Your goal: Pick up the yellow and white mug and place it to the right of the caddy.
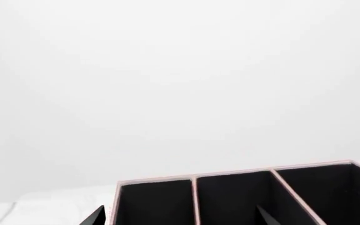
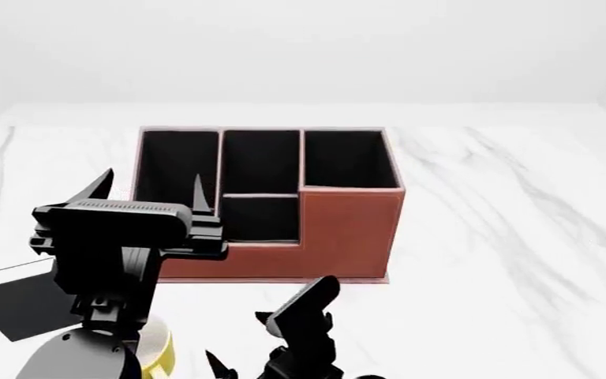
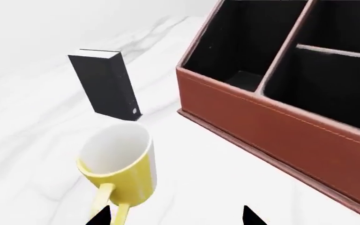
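Note:
The yellow and white mug [image 3: 122, 161] stands upright on the marble table, its handle [image 3: 108, 202] pointing toward my right gripper [image 3: 175, 216]. That gripper is open, and the handle lies just inside one fingertip. In the head view only part of the mug's white body and a bit of yellow show behind my left arm. The reddish-brown caddy [image 2: 350, 229] sits mid-table with black-lined compartments. My left gripper [image 2: 151, 180] hovers open over the caddy's left compartments [image 1: 230, 174], holding nothing. My right gripper [image 2: 268, 325] is low in front of the caddy.
A small flat black box [image 3: 105, 86] stands beyond the mug, left of the caddy [image 3: 273, 126]; it also shows at the head view's left edge [image 2: 13, 304]. White marble table [image 2: 514, 237] stretches to the right of the caddy.

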